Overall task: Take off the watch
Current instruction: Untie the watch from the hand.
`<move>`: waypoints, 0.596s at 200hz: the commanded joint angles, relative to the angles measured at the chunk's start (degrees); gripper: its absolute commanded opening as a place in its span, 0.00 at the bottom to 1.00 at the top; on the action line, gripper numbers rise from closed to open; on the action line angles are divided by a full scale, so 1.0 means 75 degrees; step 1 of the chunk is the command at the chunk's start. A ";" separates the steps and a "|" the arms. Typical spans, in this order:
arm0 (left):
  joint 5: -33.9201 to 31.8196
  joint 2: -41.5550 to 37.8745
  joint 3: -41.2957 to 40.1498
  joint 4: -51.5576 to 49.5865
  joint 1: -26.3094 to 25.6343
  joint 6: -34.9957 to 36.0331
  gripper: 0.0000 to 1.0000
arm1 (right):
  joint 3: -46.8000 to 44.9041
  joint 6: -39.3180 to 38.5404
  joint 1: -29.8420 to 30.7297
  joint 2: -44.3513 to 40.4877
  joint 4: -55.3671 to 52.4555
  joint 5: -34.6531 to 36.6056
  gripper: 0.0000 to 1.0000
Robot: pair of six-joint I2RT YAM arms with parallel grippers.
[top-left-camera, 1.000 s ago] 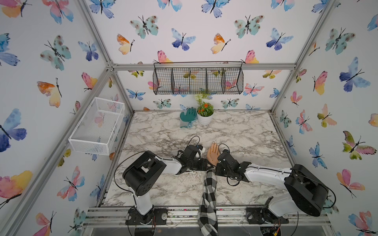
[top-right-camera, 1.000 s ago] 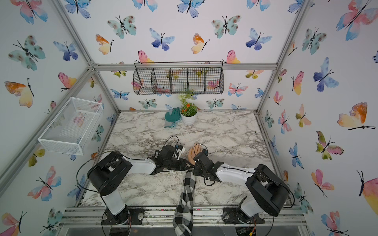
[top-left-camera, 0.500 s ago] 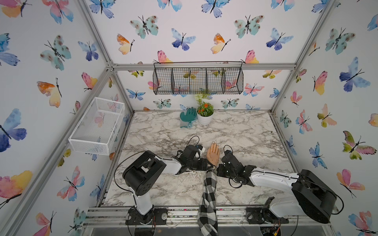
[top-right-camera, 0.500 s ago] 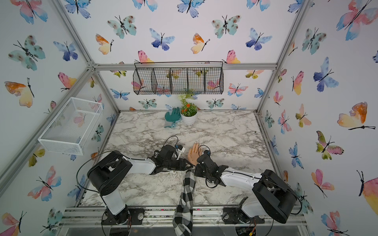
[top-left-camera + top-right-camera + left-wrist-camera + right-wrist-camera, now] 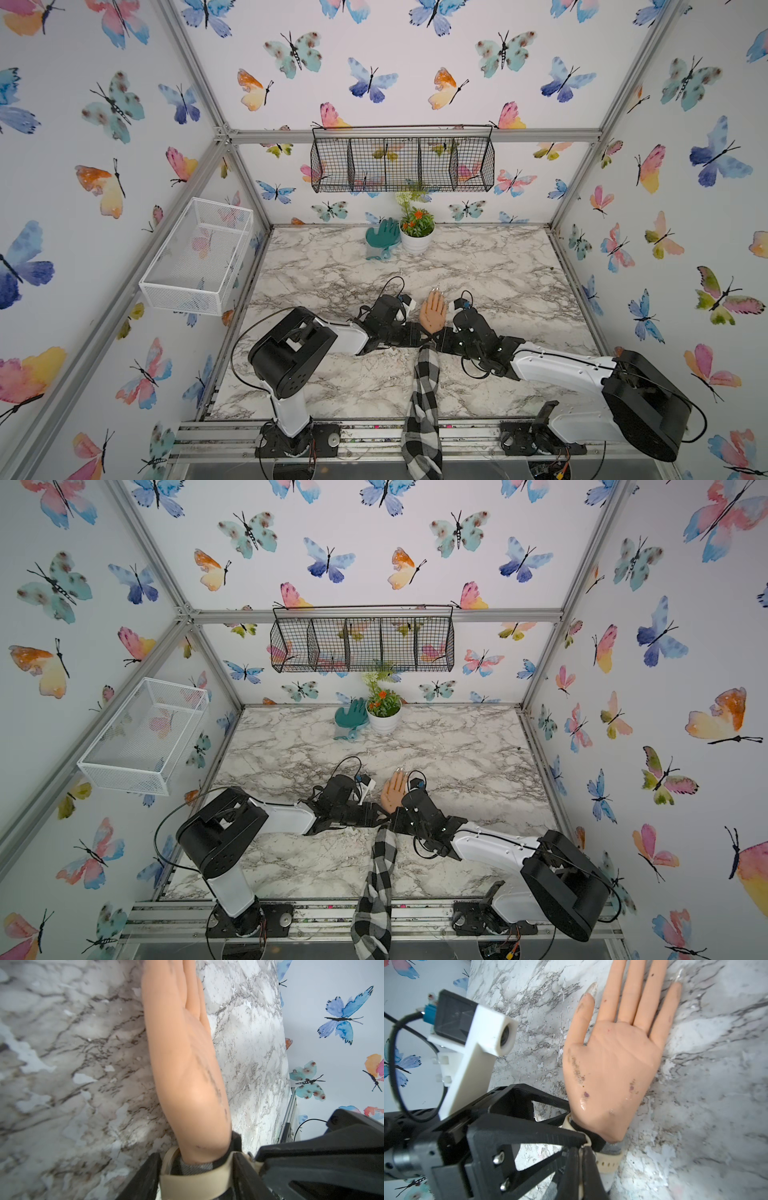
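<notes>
Your watch point(image 5: 193, 1180) sits on the wrist of the hand point(image 5: 610, 1072), which lies palm up on the tabletop point(image 5: 498, 266), near its front middle. What you can see of the watch is a thin, pale beige strap with small holes. It wraps over the dark cuff where the checked sleeve point(image 5: 424, 399) begins. The case is hidden.

The left end effector point(image 5: 194, 1159) straddles the wrist, its fingers pressed against the strap on both sides. The right end effector point(image 5: 583, 1148) has its jaws together, pinching the strap's free end just beside the wrist. In both top views the two end effectors meet at the wrist and cover the watch.
</notes>
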 commanded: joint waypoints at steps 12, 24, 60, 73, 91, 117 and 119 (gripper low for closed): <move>-0.0587 -0.0035 -0.0347 -0.1379 0.0067 0.0198 0.57 | -0.0182 0.0112 0.0062 0.0159 0.0375 -0.0358 0.02; -0.0674 -0.0164 -0.0363 -0.1486 0.0154 0.0194 0.57 | -0.0193 0.0123 0.0062 0.0072 0.0313 -0.0310 0.02; -0.1066 -0.0572 -0.0469 -0.1825 0.0594 0.0136 0.59 | -0.0239 0.0158 0.0062 -0.0216 -0.0010 -0.0085 0.02; -0.1129 -0.0755 -0.0510 -0.1875 0.0726 0.0133 0.60 | -0.0230 0.0153 0.0062 -0.0282 -0.0107 -0.0055 0.02; -0.1019 -0.1069 -0.0437 -0.1872 0.0748 0.0200 0.62 | -0.0186 0.0112 0.0062 -0.0326 -0.0216 -0.0046 0.02; -0.0762 -0.1393 -0.0278 -0.1855 0.0708 0.0212 0.63 | -0.0164 0.0100 0.0062 -0.0273 -0.0183 -0.0089 0.02; -0.0748 -0.1419 -0.0267 -0.1855 0.0698 0.0212 0.63 | -0.0163 0.0100 0.0062 -0.0268 -0.0182 -0.0092 0.02</move>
